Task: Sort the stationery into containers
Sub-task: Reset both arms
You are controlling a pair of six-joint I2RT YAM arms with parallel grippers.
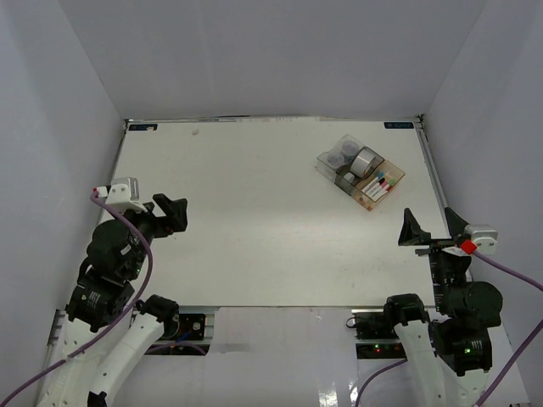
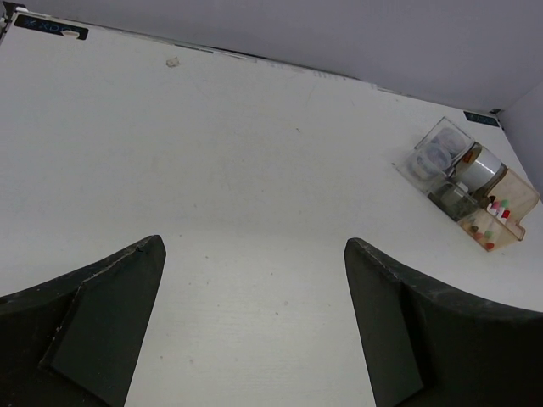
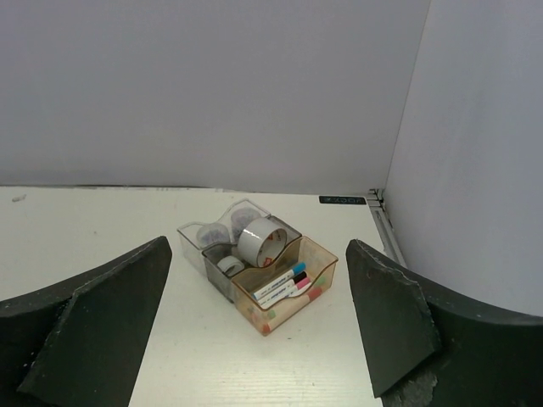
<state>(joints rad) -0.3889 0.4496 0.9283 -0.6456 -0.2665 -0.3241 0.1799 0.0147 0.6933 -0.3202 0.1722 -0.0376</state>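
The three joined bins stand at the table's back right. The clear bin [image 1: 322, 163] holds two purple-lidded tubs [image 1: 333, 158]. The smoky grey bin [image 1: 344, 180] holds a large tape roll [image 1: 366, 161], standing on edge, and a small tape roll [image 3: 229, 264]. The amber bin [image 1: 371, 203] holds several markers [image 1: 379, 186] with blue, black, red and green caps. My left gripper [image 1: 172, 214] is open and empty at the left side. My right gripper [image 1: 431, 222] is open and empty, near the right edge and nearer than the bins. The right wrist view shows the bins [image 3: 284, 314] between its fingers.
White walls close in the table on three sides. A metal rail [image 1: 434, 182] runs along the right edge beside the bins. The left wrist view shows bare white table and the bins [image 2: 509, 229] far off at right.
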